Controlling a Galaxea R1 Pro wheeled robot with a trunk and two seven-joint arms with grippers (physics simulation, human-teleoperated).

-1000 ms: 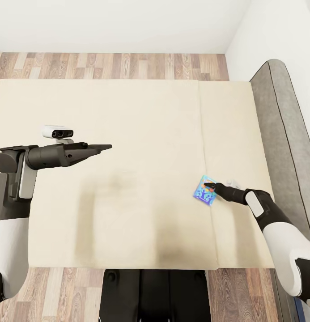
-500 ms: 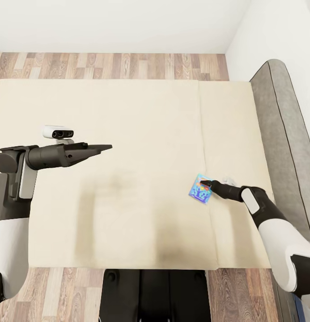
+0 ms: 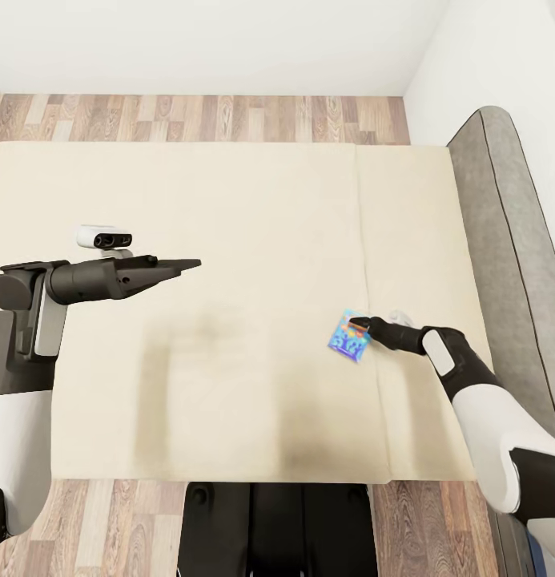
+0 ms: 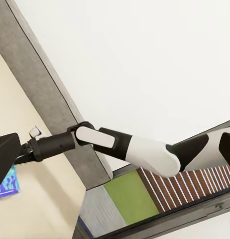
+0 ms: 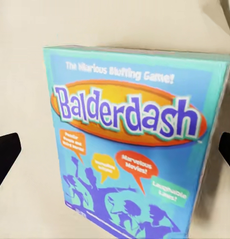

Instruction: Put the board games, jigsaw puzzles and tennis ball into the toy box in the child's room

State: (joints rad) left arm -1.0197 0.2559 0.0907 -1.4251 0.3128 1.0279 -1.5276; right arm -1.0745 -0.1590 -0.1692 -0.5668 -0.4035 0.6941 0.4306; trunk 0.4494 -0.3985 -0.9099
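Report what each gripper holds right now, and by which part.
The right gripper has the blue Balderdash board game by its edge nearest the arm, though a firm pinch can't be confirmed. The left gripper holds nothing, poised above the bed.

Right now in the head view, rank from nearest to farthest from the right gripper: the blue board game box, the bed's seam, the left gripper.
1. Blue Balderdash board game box, at the right gripper tips.
2. Cream bed's seam, just right of the box.
3. Left gripper, far across the mattress.
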